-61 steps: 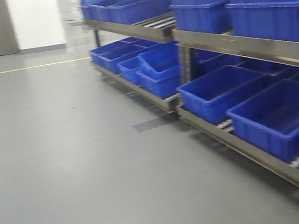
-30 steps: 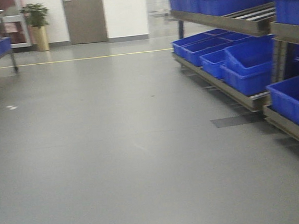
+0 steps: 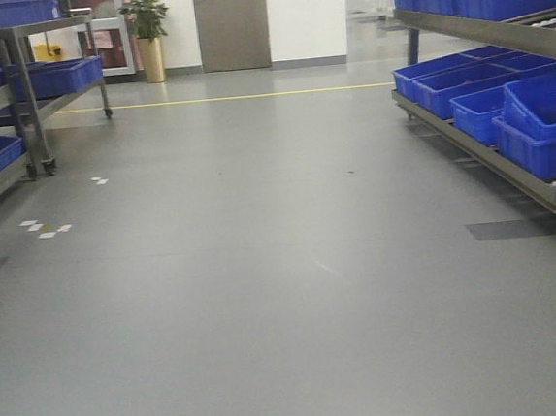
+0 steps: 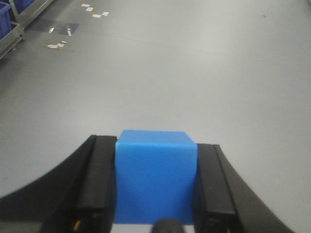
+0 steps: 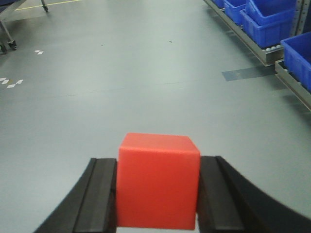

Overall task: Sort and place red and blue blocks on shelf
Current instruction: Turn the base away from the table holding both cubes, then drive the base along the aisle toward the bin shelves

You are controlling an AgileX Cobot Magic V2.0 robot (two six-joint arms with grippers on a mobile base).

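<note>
A: Since earlier frame: view swung left; shelf shifted to right edge, door and plant now visible.

B: Holdings?

A: Left gripper clamped on blue block; right gripper clamped on red block. Both over bare floor.

B: Progress?

A: Picked, carried; nothing placed. Readable writing: none.
</note>
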